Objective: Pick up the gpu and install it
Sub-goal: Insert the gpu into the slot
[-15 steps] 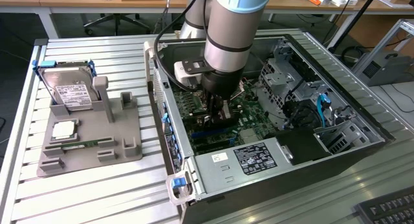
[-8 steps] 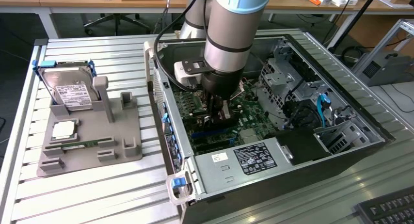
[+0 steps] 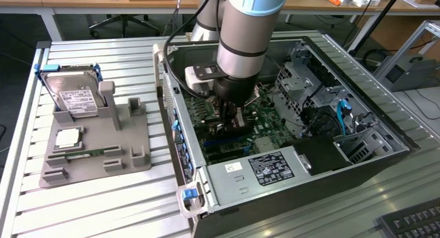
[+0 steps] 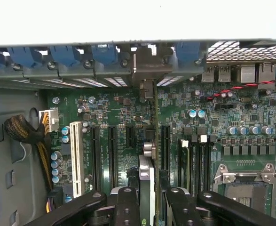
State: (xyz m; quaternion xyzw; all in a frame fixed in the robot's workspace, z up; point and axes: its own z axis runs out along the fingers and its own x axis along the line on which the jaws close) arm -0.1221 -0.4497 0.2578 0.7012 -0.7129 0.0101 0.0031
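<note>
So the arm's reaching down into the open PC case [image 3: 385,125], which lies on its side on the slatted table [image 3: 103,207], right of centre in the exterior view. The gripper [image 4: 149,195] has its black fingers [image 4: 127,202] pinching the gpu [image 4: 148,176] from both sides, with the card standing edge-on and upright between them. In the wrist view the card runs up the middle of the frame, with its end bracket [image 4: 146,70] sitting at the blue clips along the case's rear wall near the top. It's lined up over the motherboard [image 4: 109,117] among the long black expansion slots [image 4: 113,150], next to the white slot [image 4: 75,157] at lower left (can't tell whether the edge connector is fully down in a slot or just touching it). The empty CPU socket [image 4: 246,188] sits at lower right. Over at the exterior view's left there's a grey parts holder [image 3: 96,145] on the table with a hard drive [image 3: 75,99] standing in it, a CPU [image 3: 67,138] lying flat, and a slim RAM stick [image 3: 82,155] below that. The power supply [image 3: 265,171] with its label sits at the near end of the case.
</note>
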